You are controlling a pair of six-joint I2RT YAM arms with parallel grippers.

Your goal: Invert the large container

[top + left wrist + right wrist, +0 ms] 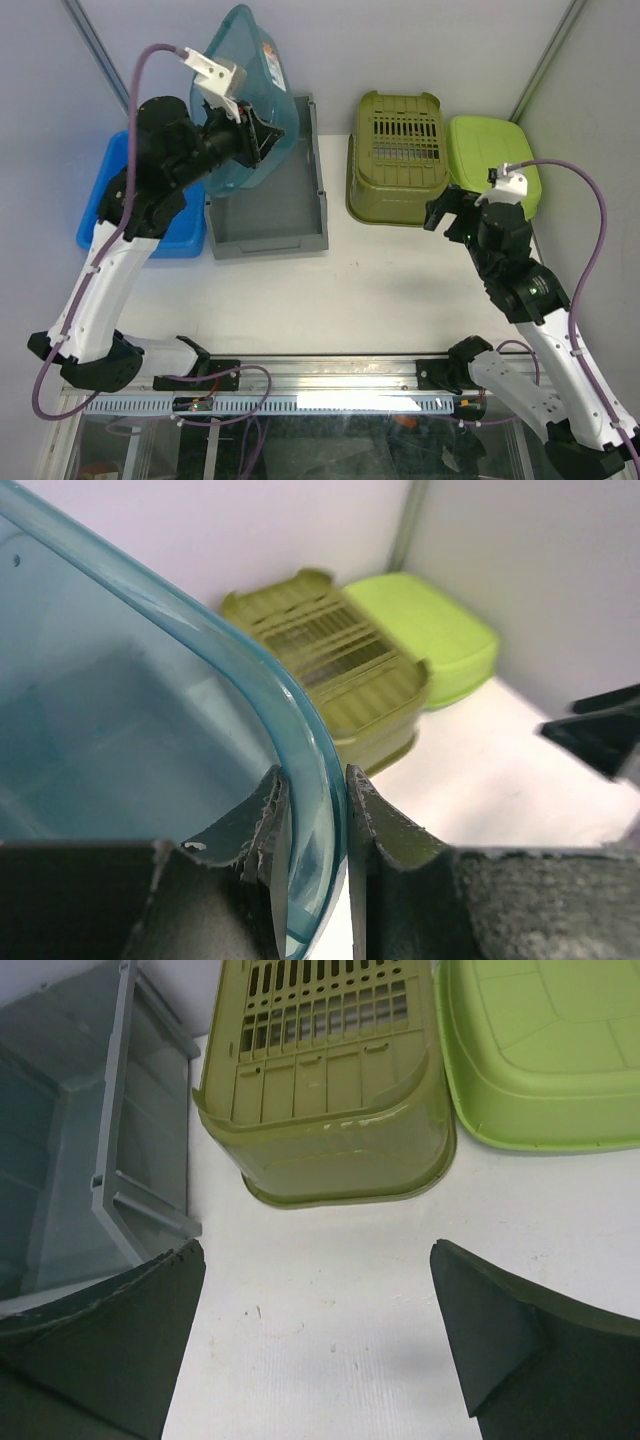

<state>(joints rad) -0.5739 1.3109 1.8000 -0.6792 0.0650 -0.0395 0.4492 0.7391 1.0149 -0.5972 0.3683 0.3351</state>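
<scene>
This is a robotics lab test cell: the left arm [105, 275] and the right arm [540, 300], both white and black and trailing purple cables [604, 225], are mounted on an aluminium rail [330, 375] at the near edge of a white tabletop [380, 290]. Blank pale wall panels [420, 50] in metal framing [548, 60] box it in. The goods on hand are plain plastic props: a teal container [250, 60], a grey tray [270, 215], an olive basket [398, 160], a lime tub [500, 150] and a blue bin [88, 228].
</scene>
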